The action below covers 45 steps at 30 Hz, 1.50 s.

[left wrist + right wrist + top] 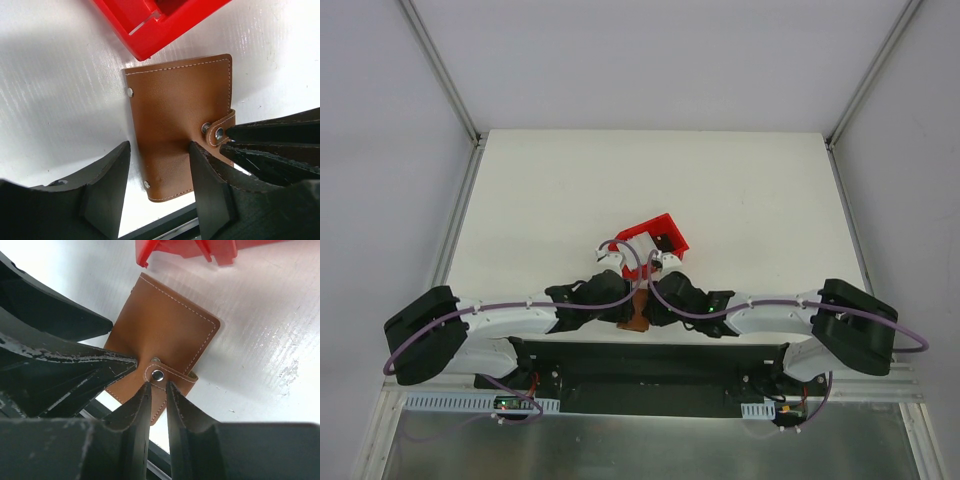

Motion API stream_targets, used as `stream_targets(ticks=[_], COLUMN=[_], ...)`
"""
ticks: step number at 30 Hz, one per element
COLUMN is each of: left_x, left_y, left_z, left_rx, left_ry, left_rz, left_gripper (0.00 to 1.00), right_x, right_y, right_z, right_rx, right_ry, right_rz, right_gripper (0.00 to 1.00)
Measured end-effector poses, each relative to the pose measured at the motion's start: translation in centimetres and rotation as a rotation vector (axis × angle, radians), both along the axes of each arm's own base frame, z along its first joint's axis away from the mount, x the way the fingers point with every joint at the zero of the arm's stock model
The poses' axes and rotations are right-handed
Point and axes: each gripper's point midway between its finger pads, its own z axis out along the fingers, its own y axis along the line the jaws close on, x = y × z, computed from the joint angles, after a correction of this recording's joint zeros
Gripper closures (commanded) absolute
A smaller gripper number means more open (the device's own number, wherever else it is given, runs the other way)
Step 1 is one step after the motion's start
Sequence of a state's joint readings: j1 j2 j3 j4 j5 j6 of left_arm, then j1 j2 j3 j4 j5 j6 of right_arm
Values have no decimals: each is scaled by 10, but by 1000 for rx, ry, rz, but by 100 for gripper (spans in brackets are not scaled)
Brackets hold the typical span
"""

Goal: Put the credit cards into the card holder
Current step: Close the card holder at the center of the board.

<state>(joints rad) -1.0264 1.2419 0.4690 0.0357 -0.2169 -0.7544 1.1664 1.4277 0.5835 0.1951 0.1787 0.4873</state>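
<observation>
Right tool (159,385) is at the snap strap (167,376) of the closed card holder (165,320).
It lies on the table (50,75) at the near edge, just beside the red tray (150,25); left tool (159,147) straddles one edge, jaws apart. Unpinned, a tug could drag it off.

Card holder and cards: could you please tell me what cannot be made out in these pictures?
- Credit cards: none visible; red tray's inside tiny from above, cut off in both wrist views.
- Card holder: shut, inside hidden; from above, mostly under the arms.
- Right gripper: hold on the strap unclear.
</observation>
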Motion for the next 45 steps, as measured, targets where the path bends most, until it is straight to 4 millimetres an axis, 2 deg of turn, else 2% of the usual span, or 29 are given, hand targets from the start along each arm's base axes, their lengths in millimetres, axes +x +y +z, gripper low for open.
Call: stream_targets(ticks=[9, 17, 34, 41, 45], left_x=[0, -1, 0, 0, 0], left_y=[-4, -5, -6, -7, -7], left_z=[-2, -2, -2, -2, -2], left_rx=[2, -4, -37, -46, -47], left_ry=[8, 12, 3, 0, 0], left_rz=[-9, -13, 0, 2, 2], left_gripper=[57, 60, 60, 60, 61], right_x=[5, 8, 12, 14, 15], right_y=[11, 12, 13, 12, 10], right_z=[3, 2, 3, 3, 2], right_rx=[3, -2, -23, -61, -76], right_ry=[-6, -4, 64, 82, 91], right_rz=[-1, -8, -53, -63, -71], right_gripper=[79, 80, 76, 77, 84])
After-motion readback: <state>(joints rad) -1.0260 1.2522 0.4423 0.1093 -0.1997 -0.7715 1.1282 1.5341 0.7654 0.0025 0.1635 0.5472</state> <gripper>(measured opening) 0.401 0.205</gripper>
